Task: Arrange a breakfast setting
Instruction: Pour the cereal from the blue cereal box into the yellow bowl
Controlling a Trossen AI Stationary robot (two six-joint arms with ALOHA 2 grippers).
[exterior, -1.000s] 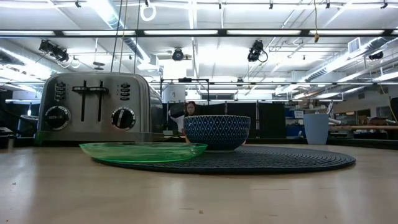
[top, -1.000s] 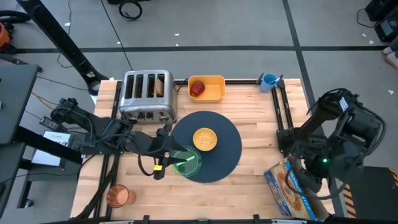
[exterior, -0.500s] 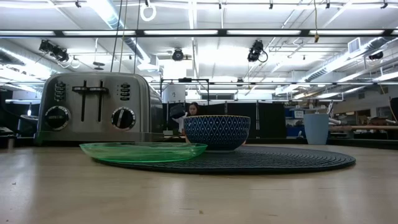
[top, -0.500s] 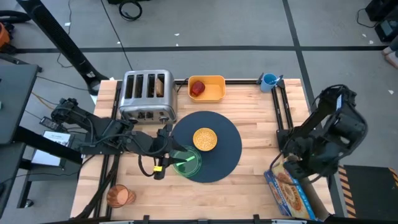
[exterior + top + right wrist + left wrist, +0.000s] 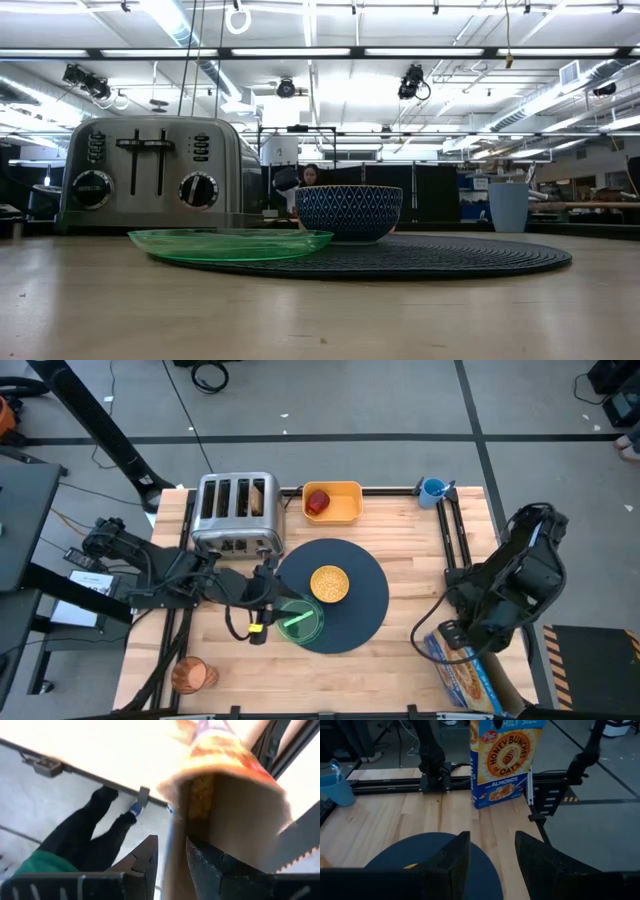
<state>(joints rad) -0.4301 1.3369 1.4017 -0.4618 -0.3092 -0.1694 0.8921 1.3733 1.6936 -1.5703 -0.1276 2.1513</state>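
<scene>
A green plate (image 5: 300, 622) lies with its right part on the dark round mat (image 5: 365, 600) and its left rim on the table (image 5: 230, 243). A blue patterned bowl (image 5: 350, 212) stands on the mat. My left gripper (image 5: 272, 610) is open high above the plate, over the mat (image 5: 470, 870). My right gripper (image 5: 448, 635) is open at the cereal box (image 5: 465, 670). In its wrist view a fingertip (image 5: 150, 852) stands on either side of the box's top wall (image 5: 172, 847). Toast (image 5: 258, 497) sticks up in the toaster (image 5: 237, 515). The apple (image 5: 317, 501) lies in a yellow tray.
An amber cup (image 5: 192, 675) stands at the table's near left corner. A blue cup (image 5: 432, 488) with a pale handle in it stands at the far right. The cereal box stands upright (image 5: 507, 762) by the right frame rail (image 5: 455, 540).
My right arm has stretched out from a folded pose, and its gripper has gone down at the table's near right, to the cereal box. The box has stayed where it was.
</scene>
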